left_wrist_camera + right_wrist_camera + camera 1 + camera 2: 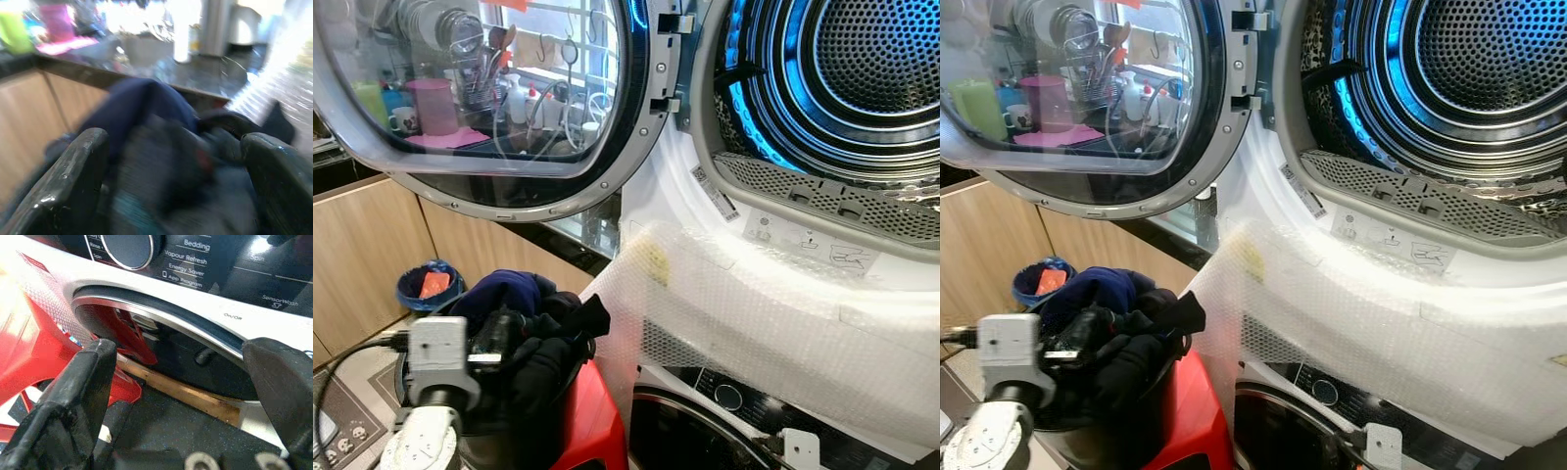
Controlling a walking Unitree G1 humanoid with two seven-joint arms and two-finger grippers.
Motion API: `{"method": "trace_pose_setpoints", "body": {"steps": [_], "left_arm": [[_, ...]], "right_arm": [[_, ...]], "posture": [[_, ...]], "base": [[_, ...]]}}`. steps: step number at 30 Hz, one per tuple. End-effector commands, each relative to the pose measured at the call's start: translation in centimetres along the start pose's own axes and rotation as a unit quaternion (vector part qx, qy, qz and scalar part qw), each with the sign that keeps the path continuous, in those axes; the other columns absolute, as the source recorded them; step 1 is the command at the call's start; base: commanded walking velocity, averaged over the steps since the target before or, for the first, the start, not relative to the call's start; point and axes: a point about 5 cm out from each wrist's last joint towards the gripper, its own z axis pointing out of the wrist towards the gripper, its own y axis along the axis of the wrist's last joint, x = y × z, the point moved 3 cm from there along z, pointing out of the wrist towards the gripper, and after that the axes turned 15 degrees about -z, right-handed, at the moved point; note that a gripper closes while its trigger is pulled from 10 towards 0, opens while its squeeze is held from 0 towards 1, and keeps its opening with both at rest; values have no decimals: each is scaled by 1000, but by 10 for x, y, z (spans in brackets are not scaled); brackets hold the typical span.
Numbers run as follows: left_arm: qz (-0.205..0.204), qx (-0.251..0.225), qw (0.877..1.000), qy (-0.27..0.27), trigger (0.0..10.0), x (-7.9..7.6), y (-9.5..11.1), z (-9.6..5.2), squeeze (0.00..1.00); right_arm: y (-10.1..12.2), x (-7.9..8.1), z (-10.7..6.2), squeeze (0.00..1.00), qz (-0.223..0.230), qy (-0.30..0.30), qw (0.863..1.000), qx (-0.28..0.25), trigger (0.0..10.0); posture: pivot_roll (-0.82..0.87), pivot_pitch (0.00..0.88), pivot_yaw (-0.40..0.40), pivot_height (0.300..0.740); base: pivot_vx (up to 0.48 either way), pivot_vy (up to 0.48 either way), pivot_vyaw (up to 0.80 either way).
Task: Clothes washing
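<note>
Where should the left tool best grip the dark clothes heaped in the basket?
Probably the raised navy-blue fold atop the heap of dark clothes, approached from above: it humps clear of the rest, and the open left tool already straddles that area.

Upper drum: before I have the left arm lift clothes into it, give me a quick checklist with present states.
1. Upper drum door swung open: ok.
2. Drum opening free of laundry: ok, as far as visible.
3. Dark clothes heaped in the basket within reach: ok.
4. Left gripper open, fingers either side of the clothes: ok.
5. Clothes actually gripped: not ok, fingers not closed.
6. Right gripper open, low by the lower machine's door, holding nothing: ok.
</note>
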Motion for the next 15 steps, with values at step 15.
{"method": "trace_pose_setpoints", "body": {"steps": [15], "left_arm": [[-73, -30, 992, 94, 10000, 20, 19, -4, 0]], "right_arm": [[-3, -8, -3, 0, 8, -17, 1000, 0, 10000]], "posture": [[118, 0, -62, 740]], "base": [[0, 0, 0]]}}
